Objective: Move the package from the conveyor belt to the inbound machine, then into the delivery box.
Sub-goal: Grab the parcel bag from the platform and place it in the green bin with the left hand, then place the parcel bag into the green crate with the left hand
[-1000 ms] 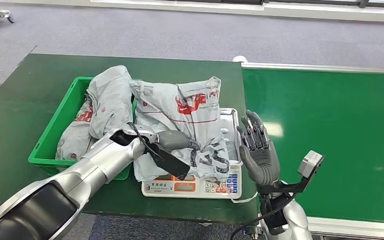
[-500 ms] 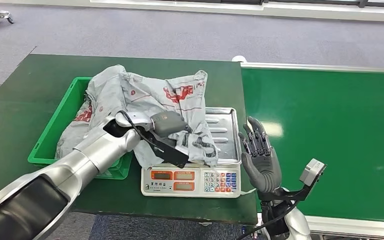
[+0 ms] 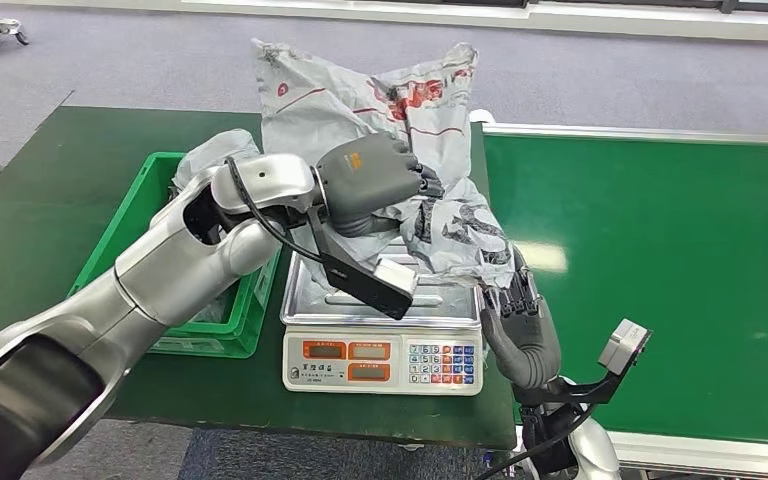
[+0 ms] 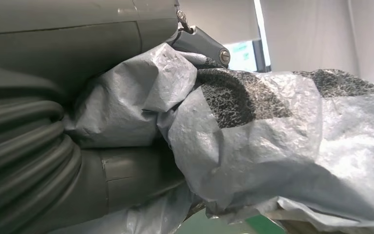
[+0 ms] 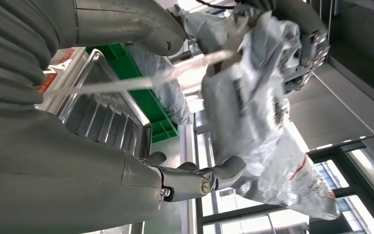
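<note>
A crumpled grey plastic package with red and black print hangs in the air above the scale, gripped by my left hand. The left wrist view has the bag bunched between the hand's fingers. The scale, with a steel weighing tray and a keypad front, stands bare below the package. My right hand is open with fingers upright at the scale's right edge, just under the bag's lower corner. From the right wrist the lifted package hangs past the tray.
A green crate left of the scale holds other grey packages. The green conveyor belt runs along the right with a metal rail. Both scale and crate sit on a dark green table.
My left hand has lifted the package off the scale tray, up and away from me. The tray now lies bare. My right hand stayed beside the scale, dropping slightly.
</note>
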`<state>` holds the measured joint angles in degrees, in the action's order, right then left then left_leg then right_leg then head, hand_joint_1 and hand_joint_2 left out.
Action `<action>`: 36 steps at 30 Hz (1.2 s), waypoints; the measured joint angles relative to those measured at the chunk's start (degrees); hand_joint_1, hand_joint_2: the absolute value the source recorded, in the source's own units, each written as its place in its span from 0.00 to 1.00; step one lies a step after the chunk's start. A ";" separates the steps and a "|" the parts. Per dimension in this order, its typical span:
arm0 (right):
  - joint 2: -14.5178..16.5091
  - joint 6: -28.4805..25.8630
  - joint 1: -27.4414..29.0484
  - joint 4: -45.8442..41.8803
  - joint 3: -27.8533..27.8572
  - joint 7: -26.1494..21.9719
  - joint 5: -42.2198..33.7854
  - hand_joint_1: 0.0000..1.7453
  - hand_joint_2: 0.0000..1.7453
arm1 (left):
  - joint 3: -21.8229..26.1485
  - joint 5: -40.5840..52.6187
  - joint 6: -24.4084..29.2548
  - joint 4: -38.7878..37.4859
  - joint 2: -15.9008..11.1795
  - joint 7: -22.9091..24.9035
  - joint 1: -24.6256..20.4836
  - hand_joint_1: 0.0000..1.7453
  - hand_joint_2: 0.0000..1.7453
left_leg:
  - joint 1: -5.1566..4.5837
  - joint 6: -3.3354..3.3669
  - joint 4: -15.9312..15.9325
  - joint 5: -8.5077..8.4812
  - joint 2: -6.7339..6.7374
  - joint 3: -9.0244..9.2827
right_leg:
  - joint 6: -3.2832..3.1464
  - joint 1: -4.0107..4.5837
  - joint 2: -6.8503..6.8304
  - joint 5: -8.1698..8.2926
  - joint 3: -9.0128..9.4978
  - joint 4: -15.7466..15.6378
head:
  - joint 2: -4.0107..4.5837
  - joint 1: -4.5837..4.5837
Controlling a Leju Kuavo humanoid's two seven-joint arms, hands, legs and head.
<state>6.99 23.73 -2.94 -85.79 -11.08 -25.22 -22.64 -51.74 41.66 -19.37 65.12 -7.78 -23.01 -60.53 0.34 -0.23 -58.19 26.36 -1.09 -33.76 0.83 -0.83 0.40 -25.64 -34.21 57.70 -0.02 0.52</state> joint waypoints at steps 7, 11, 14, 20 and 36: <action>0.01 0.03 0.00 0.00 0.00 0.02 -0.03 0.00 1.00 | 0.00 0.03 0.13 2.47 -0.43 0.03 0.00 1.00 1.00 | 0.01 -0.03 0.00 -0.03 0.00 0.00 | -0.01 0.01 0.00 0.01 0.00 0.01 | 0.00 0.00; 0.09 0.05 0.01 -0.01 0.00 0.32 -0.16 0.00 1.00 | 0.00 0.18 1.04 3.26 -0.47 -0.03 0.00 1.00 1.00 | 0.01 -0.02 0.00 -0.02 0.00 0.00 | -0.01 0.00 0.00 0.01 -0.02 0.01 | 0.00 -0.01; 0.21 -0.13 0.10 -0.19 0.00 0.73 -0.17 0.00 1.00 | 0.00 1.39 1.88 4.05 -0.46 0.82 0.00 1.00 1.00 | 0.00 -0.02 0.00 -0.02 0.00 -0.01 | -0.01 0.00 0.01 0.01 -0.04 0.01 | 0.00 -0.01; 0.25 -0.36 1.24 -1.28 0.09 1.08 0.11 0.00 1.00 | 0.82 5.53 4.41 0.95 -1.82 4.93 0.16 1.00 1.00 | 0.00 -0.03 0.02 -0.02 0.07 -0.02 | -0.02 0.00 0.05 0.01 -0.05 0.02 | 0.00 -0.02; 0.70 -0.45 6.10 -5.90 2.89 1.20 1.70 0.00 1.00 | 14.09 8.62 16.90 -21.49 -12.24 -0.75 8.39 1.00 1.00 | 0.06 -0.24 0.11 -0.08 0.40 -0.11 | -0.30 0.06 0.43 0.06 -0.39 0.17 | 0.00 0.00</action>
<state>7.69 23.28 3.16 -91.69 -8.20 -24.02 -20.94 -37.64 50.29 -2.47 43.63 -20.02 -23.76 -52.14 0.40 -0.47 -58.08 26.28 -0.69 -33.88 0.52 -0.77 0.82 -25.58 -34.60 57.88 -0.02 0.52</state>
